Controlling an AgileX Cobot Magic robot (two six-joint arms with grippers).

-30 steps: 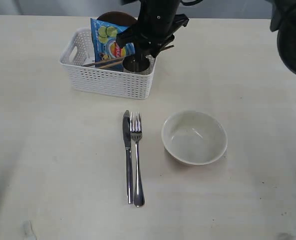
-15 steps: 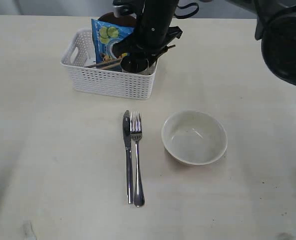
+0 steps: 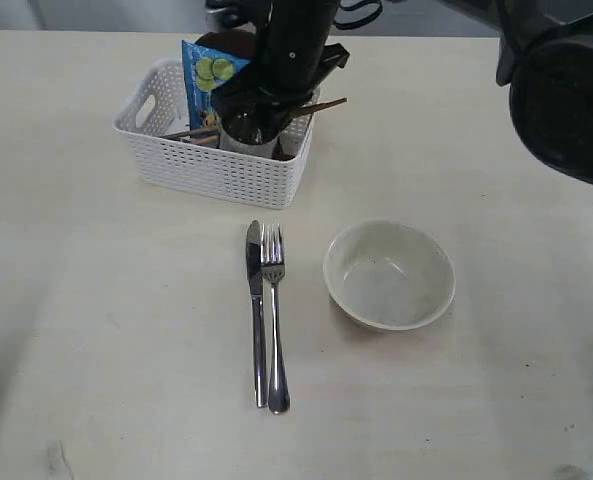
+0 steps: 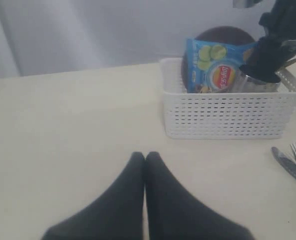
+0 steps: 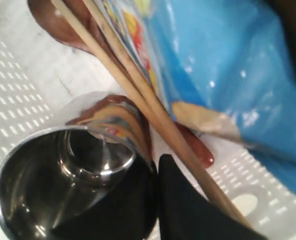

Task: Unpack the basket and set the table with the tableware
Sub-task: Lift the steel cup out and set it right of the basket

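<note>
The white basket (image 3: 211, 170) stands at the back of the table (image 3: 96, 330). In it are the steel cup (image 5: 53, 170), the wooden chopsticks (image 5: 138, 95), the reddish-brown spoon (image 5: 63, 27) and a brown plate (image 3: 231, 40). My right gripper (image 5: 156, 165) reaches down into the basket and is shut on the cup's rim, one finger inside and one outside. On the table in front lie the knife (image 3: 255, 310) and fork (image 3: 273, 320) side by side, with the cream bowl (image 3: 388, 275) to their right. My left gripper (image 4: 145, 156) hovers shut and empty over bare table, well clear of the basket (image 4: 227, 115).
A blue chip bag (image 3: 208, 75) leans upright in the basket behind the cup, close against the chopsticks. The right arm's dark body (image 3: 566, 90) fills the upper right of the exterior view.
My right gripper has closed on the cup's rim. It shifted left inside the basket, and the basket slid slightly left with it.
</note>
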